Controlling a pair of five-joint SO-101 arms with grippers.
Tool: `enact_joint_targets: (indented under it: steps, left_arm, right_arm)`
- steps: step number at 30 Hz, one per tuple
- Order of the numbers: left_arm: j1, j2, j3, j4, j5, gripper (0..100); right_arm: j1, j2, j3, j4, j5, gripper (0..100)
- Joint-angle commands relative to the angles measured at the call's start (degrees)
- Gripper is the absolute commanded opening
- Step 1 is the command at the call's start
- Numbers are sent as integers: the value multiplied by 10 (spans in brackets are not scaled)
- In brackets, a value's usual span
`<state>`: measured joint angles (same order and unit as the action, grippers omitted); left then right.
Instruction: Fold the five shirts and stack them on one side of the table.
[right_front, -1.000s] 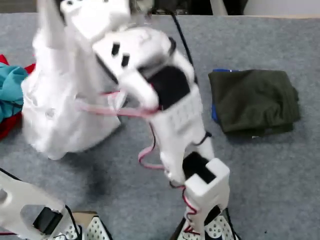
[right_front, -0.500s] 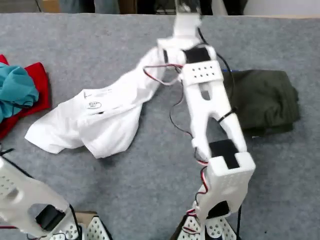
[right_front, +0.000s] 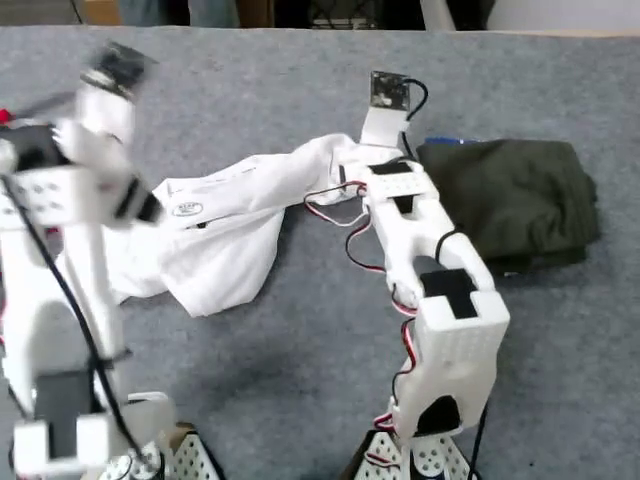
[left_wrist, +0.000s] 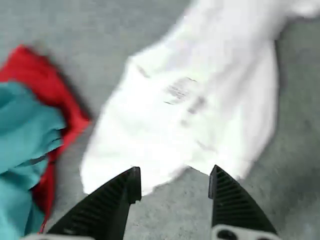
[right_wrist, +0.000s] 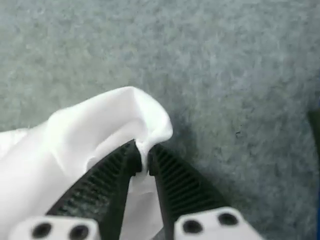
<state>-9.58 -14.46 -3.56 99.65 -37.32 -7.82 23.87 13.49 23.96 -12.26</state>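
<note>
The white shirt (right_front: 220, 240), now dropped onto the worktop (right_front: 285, 375), stays pinched between the right fingers (right_wrist: 112, 176) while the left fingers (left_wrist: 107, 202) have swung in, spread wide and empty, above it, likely readying the fold.

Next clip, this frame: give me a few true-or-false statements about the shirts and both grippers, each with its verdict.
1. The right gripper is shut on a fold of the white shirt. True.
2. The left gripper is clamped on the white shirt. False: it is open above the shirt and holds nothing.
3. The dark green shirt lies folded on the table. True.
4. The teal shirt is stacked on the dark green shirt. False: it lies bunched on the red shirt.
5. The white shirt is neatly folded. False: it lies spread out and rumpled.
</note>
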Motion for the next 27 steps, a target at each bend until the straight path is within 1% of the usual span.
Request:
enact_joint_targets:
  steps: [1, 5, 8, 14, 17, 23, 25, 27]
  left_arm:
    - [40, -36, 114, -30, -32, 239]
    - [70, -40, 180, -50, -31, 235]
    - [89, -40, 183, -58, -17, 234]
    - [113, -33, 189, -97, -18, 234]
    - [99, -27, 189, -119, -20, 234]
    - [41, 44, 182, -184, -76, 233]
    - [34, 74, 173, -186, -78, 206]
    - [32, 103, 147, -166, -93, 159]
  right_arm:
    - [3, -4, -14, -11, -15, 13]
    - [-4, -3, -13, -11, -16, 13]
    - [-3, -3, -13, -11, -16, 13]
    - [-3, -4, -14, -11, -15, 13]
    - [-2, -3, -15, -11, -15, 14]
    - [-4, -3, -15, -15, -15, 15]
    - [-4, -3, -15, -15, -15, 15]
    - [-4, -3, -16, -15, -16, 15]
